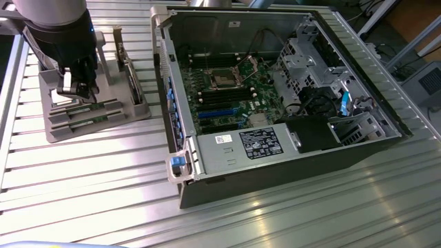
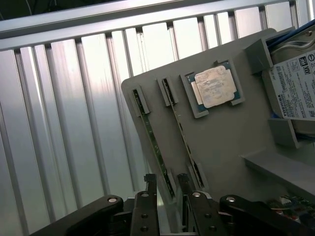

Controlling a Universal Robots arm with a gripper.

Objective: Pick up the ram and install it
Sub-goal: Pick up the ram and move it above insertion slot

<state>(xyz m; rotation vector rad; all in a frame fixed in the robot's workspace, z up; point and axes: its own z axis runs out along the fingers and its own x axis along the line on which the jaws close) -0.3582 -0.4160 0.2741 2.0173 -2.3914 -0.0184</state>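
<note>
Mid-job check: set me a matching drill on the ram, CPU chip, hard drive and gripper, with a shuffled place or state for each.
1 ram
2 CPU chip
3 hard drive
4 gripper

A open, astride one end of the ram
B flat in a square recess of the grey holder
C on edge in a narrow slot
D bears a white printed label

Pairs: 1-C, 2-B, 3-D, 4-A

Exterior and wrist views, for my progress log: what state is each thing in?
End effector: open, holding nothing.
Ram: on edge in its holder slot, ungripped.
Second ram: on edge in the neighbouring slot.
CPU: flat in its holder recess.
Hard drive: resting in the holder.
Computer case: open, motherboard exposed.
</note>
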